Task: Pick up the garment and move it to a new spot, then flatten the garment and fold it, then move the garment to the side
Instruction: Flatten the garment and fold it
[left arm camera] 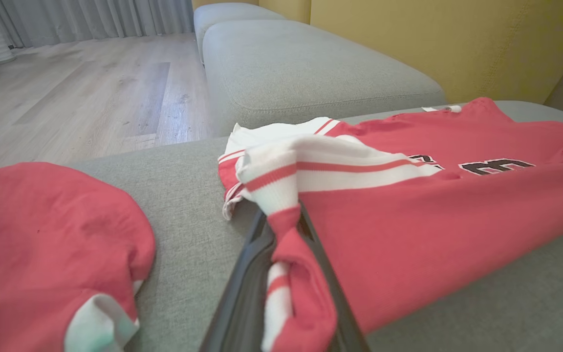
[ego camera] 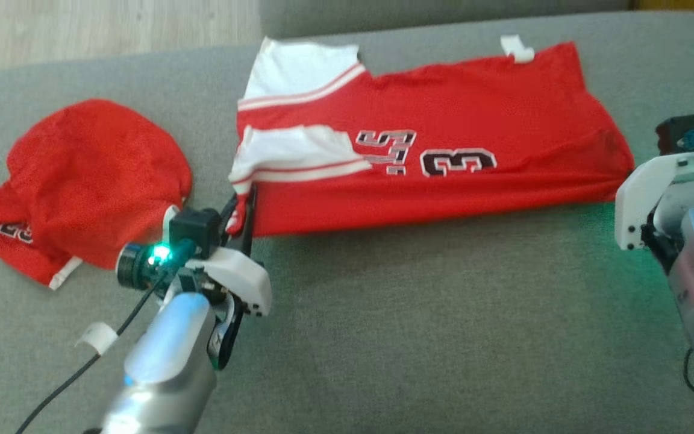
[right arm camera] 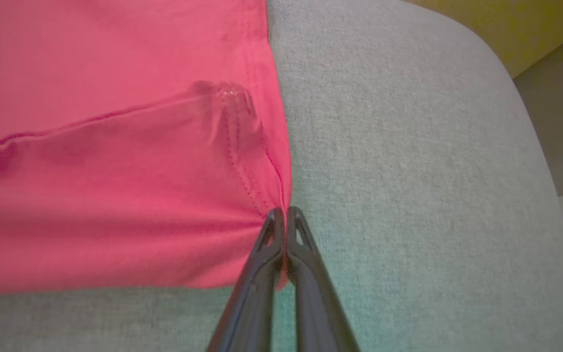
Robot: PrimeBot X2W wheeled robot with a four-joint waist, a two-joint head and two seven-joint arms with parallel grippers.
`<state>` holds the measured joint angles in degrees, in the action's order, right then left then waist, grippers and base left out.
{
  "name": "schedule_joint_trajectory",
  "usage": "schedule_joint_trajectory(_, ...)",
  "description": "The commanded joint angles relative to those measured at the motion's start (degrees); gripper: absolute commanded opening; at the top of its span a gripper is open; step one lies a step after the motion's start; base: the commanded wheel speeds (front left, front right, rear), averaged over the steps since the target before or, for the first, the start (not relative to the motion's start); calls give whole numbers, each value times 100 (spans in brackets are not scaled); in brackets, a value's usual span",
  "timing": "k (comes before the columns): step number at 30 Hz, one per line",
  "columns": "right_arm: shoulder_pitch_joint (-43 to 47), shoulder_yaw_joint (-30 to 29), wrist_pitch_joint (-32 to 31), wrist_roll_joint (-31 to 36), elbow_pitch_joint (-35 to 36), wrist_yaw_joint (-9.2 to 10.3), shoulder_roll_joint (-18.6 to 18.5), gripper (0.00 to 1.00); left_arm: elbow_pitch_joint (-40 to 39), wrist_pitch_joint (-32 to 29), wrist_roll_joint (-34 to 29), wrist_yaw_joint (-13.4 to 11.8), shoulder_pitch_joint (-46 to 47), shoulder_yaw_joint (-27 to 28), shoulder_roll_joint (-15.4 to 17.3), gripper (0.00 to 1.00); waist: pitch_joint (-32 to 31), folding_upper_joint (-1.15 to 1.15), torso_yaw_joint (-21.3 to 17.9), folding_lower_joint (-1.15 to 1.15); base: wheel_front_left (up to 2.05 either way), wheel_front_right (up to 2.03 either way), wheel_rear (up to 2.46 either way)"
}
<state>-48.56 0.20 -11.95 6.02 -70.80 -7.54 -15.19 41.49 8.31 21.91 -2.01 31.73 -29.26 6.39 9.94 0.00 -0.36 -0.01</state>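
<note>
Red jersey [ego camera: 443,150] with white sleeves and a number 3 lies stretched sideways across my grey sofa cushion [ego camera: 413,313], towards its far edge. My left gripper [left arm camera: 281,217] pinches the red-and-white sleeve trim at the jersey's near left corner, with cloth bunched between its fingers. My right gripper [right arm camera: 285,215] has its jaws pressed together on the hem corner at the jersey's right end. A second red garment [ego camera: 82,181] sits crumpled on the cushion further left, apart from the jersey. Pale wood floor [left arm camera: 91,88] lies beyond.
</note>
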Motion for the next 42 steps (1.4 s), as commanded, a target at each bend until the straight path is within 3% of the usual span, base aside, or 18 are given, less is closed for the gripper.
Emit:
schedule_joint_trajectory(1, 31, 220, -55, -126, 76, 5, -108, 0, -116, -54, 75, -21, 62, 177, 223, 0, -227, 0, -46, 1, 0, 0, 0)
schedule_joint_trajectory(13, 673, 1438, -847, -1445, 9, 5, -341, 0, -383, -834, 338, 62, -724, 7, 359, 0, -1023, 0, -33, 1, 0, 0, 0)
schedule_joint_trajectory(25, 1614, 2482, -1771, -3105, 1571, 5, -1051, 0, -1317, -1679, 497, -40, -1363, -155, 614, 0, -1111, 0, -55, 1, 0, 0, 0)
schedule_joint_trajectory(26, 1678, 2510, -1794, -3207, 1713, 5, -1110, 0, -1374, -1680, 488, -70, -1380, -156, 627, 11, -1099, 0, -63, 1, 0, 0, 0)
schedule_joint_trajectory(27, 1678, 2510, -1794, -3207, 1713, 5, -1110, 0, -1374, -1680, 488, -70, -1380, -156, 627, 11, -1099, 0, -63, 1, 0, 0, 0)
schedule_joint_trajectory(28, 1732, 2521, -1801, -3299, 1849, 5, -1160, 0, -1421, -1677, 484, -98, -1396, -152, 640, 34, -1084, 0, -77, 1, 0, 0, 0)
schedule_joint_trajectory(29, 1779, 2516, -1792, -3374, 1968, 5, -1207, 0, -1457, -1674, 481, -118, -1408, -152, 650, 42, -1069, 0, -86, 1, 0, 0, 0)
schedule_joint_trajectory(30, 1818, 2499, -1756, -3435, 2082, 5, -1251, 7, -1489, -1660, 472, -142, -1414, -149, 663, 50, -1050, 0, -98, 1, 0, 0, 0)
schedule_joint_trajectory(31, 1853, 2477, -1709, -3476, 2183, 5, -1288, 100, -1519, -1634, 456, -164, -1415, -148, 677, 100, -1032, 0, -110, 1, 0, 0, 0)
schedule_joint_trajectory(39, 1968, 2132, -1470, -3714, 2812, 5, -1358, 100, -1725, -1282, 415, -340, -1306, 27, 805, 100, -815, 0, -217, 1, 0, 0, 0)
schedule_joint_trajectory(42, 1868, 1906, -1031, -3604, 3206, 5, -1348, 100, -1915, -881, 390, -437, -1147, 224, 872, 100, -686, 0, -277, 1, 0, 0, 0)
